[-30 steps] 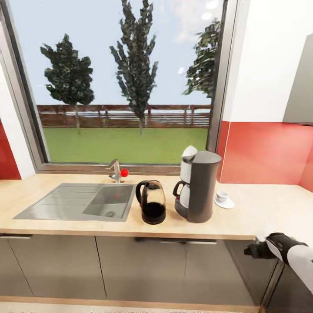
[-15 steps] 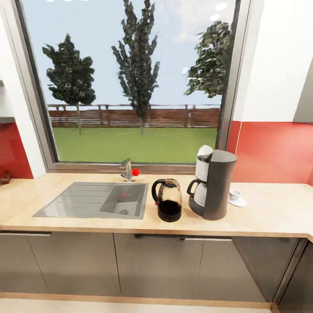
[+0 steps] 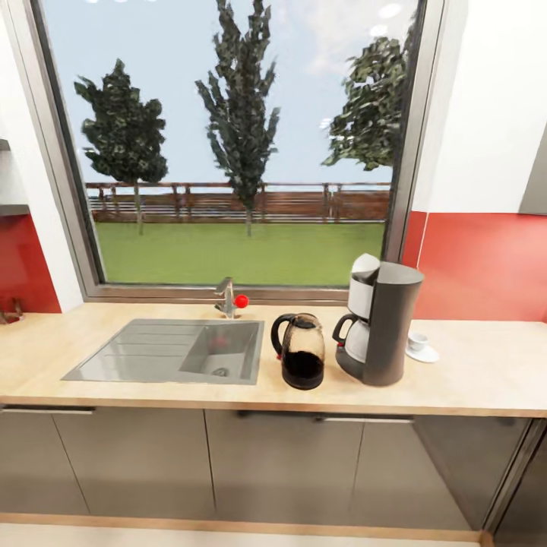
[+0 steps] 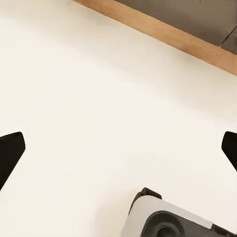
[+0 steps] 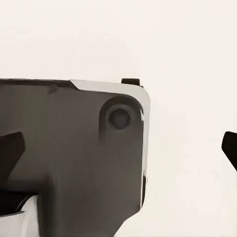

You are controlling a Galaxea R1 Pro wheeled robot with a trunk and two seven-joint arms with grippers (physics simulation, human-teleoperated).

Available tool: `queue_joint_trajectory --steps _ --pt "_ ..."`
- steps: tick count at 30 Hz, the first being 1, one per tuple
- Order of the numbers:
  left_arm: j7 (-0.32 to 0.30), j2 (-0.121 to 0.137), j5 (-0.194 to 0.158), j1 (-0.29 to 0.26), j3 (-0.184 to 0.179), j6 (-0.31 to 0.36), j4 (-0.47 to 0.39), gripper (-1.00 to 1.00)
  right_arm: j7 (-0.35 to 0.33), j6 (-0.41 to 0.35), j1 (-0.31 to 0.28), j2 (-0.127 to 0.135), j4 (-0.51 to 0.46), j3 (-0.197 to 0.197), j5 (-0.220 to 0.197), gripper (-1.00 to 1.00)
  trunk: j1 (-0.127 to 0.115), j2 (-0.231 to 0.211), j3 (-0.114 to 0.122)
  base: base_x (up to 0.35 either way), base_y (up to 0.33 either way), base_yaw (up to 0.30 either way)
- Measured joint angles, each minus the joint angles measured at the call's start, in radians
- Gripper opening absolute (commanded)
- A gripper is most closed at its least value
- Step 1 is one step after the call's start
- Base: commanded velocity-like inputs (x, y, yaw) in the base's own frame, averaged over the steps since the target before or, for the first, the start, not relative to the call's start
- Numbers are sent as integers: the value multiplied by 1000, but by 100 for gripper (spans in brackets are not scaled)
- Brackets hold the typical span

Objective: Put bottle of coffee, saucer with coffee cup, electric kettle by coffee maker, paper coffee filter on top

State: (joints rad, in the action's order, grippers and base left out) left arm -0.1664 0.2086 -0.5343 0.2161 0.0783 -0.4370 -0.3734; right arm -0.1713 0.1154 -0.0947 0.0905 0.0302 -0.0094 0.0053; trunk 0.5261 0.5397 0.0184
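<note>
Electric kettle (image 3: 303,362) is sitting centre frame beside coffee maker (image 3: 382,323); likely heavy, glass fragile; handle is offering best grip; both grippers are showing fingers spread wide, holding nothing.

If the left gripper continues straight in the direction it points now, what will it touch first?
Most likely the pale floor. The left gripper is open, its dark fingertips wide apart, nothing between them. A grey part of the robot sits near that line, depth unclear.

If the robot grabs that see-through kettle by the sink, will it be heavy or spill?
The electric kettle probably feels bottom-heavy: dark liquid fills its lower part. Its walls look like glass, so likely slippery and breakable. The side handle seems the safest grip; tilting it might slosh the liquid.
</note>
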Motion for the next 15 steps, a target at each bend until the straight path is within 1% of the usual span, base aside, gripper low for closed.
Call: queue_joint_trajectory --steps 1,2,3,4,5,6,7,9,10,13,15 --pt "1 1 13 0 0 5 -17 100 0 1 0 0 -1 3 2 100 0 0 0 138 293 0" --pt "3 3 34 0 0 17 -43 100 0 3 0 1 -4 5 3 100 0 0 0 136 299 0" --pt "4 3 44 0 0 23 -56 100 1 4 0 2 -5 5 3 100 0 0 0 134 307 0" --pt "7 3 65 0 0 39 -78 100 1 10 0 2 -6 6 3 100 0 0 0 129 312 0" --pt "11 2 86 0 0 54 -97 100 1 25 1 3 -8 5 3 100 0 0 0 126 314 0" --pt "14 2 95 0 0 61 -106 100 2 38 1 4 -7 5 2 100 0 0 0 115 318 0" --pt "23 0 111 0 1 73 -123 100 3 91 1 14 -4 4 -2 100 0 0 0 107 321 0" --pt "31 -9 121 0 2 81 -134 100 7 152 1 39 -1 2 -8 100 0 0 0 87 325 0" --pt "32 -14 123 0 2 82 -135 100 7 162 1 44 -1 2 -9 100 0 0 0 51 328 0" --pt "33 -43 131 0 1 81 -136 100 8 191 1 66 0 0 -13 100 0 0 0 23 334 0" --pt "30 -51 132 0 1 79 -131 100 8 199 1 72 0 0 -14 100 0 0 0 9 339 0"
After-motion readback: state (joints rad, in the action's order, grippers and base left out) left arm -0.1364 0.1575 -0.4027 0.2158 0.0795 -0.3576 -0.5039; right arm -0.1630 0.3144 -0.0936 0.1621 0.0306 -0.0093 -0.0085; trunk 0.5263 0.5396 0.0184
